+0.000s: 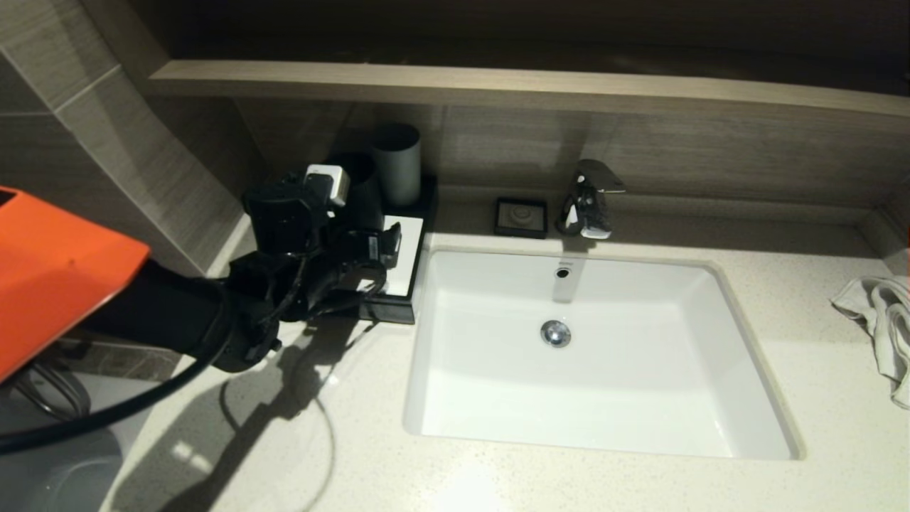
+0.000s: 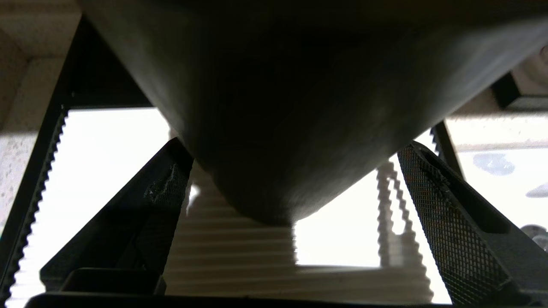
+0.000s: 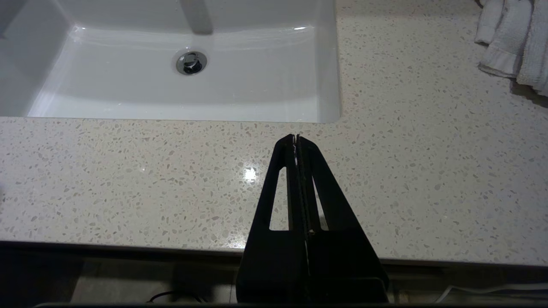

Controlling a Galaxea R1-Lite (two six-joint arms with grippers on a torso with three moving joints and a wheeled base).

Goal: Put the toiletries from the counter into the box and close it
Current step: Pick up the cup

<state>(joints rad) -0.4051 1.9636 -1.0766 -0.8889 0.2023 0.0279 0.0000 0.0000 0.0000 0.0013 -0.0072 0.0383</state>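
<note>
The black box [image 1: 389, 310] with its white panel [image 1: 407, 264] stands on the counter [image 1: 355, 455] left of the basin. My left gripper [image 1: 380, 256] hovers low over the panel, open wide. In the left wrist view a dark cylindrical cup [image 2: 274, 107] fills the space between the spread fingers [image 2: 432, 192] of the left gripper [image 2: 295, 149], above the bright panel [image 2: 342, 239]; whether they touch it I cannot tell. No toiletries show in any view. My right gripper [image 3: 296, 137] is shut and empty over the counter's [image 3: 128, 171] front edge.
A grey cup [image 1: 397, 167] stands at the back of the box. The white basin [image 1: 746, 384] lies mid-counter with a chrome tap [image 1: 590, 199] and a small black soap dish [image 1: 521, 217] behind it. A white towel [image 1: 881, 313] lies at the right.
</note>
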